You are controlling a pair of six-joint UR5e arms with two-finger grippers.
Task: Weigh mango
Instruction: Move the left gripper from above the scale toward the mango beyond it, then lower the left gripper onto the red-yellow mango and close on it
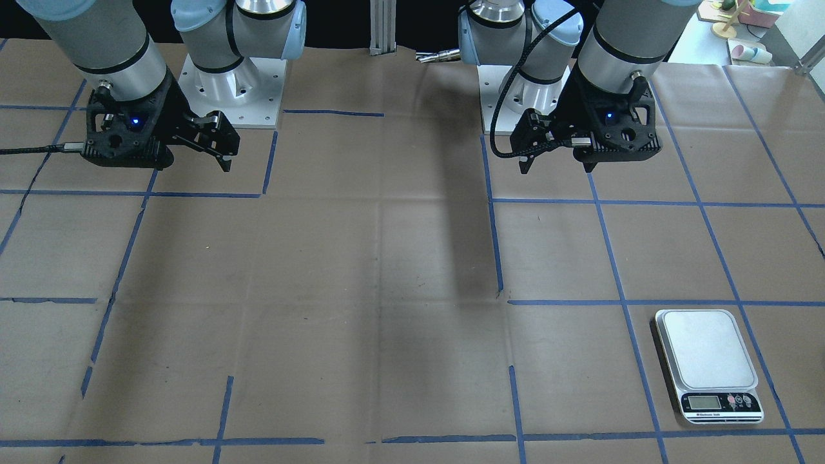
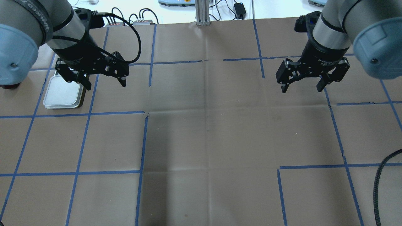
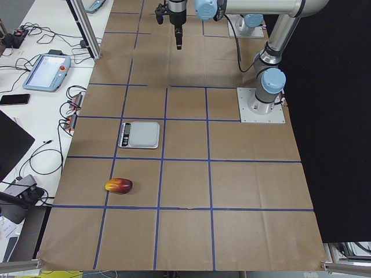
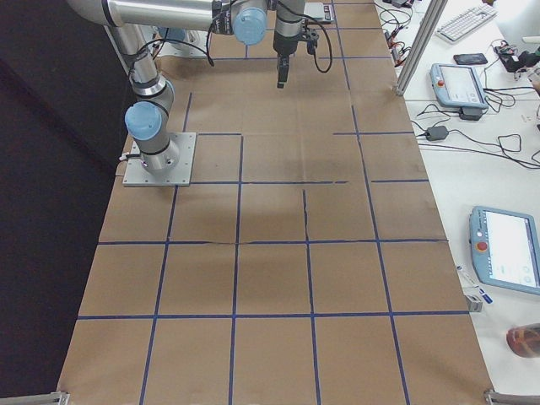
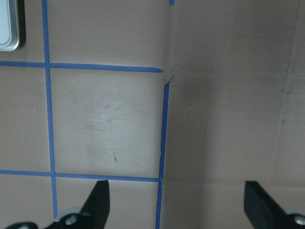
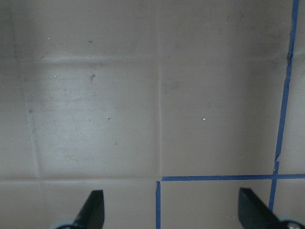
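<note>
The mango (image 3: 118, 186), dark red fading to orange-yellow, lies on the brown paper and shows whole only in the exterior left view, one grid square nearer that camera than the scale (image 3: 142, 133). It is also partly in view at the left edge of the overhead view. The scale (image 1: 706, 351) is silver with an empty platform; it also shows in the overhead view (image 2: 62, 94) and as a corner in the left wrist view (image 5: 7, 24). My left gripper (image 2: 106, 85) hangs open and empty above the table, beside the scale. My right gripper (image 2: 301, 90) is open and empty over bare paper.
Blue tape lines form a grid on the brown paper table (image 2: 204, 141). An aluminium post (image 2: 201, 12) stands at the far edge. Teach pendants (image 3: 49, 63) and cables lie on the white bench beyond the table's far side. Both arm bases (image 1: 232, 90) stand at the robot side.
</note>
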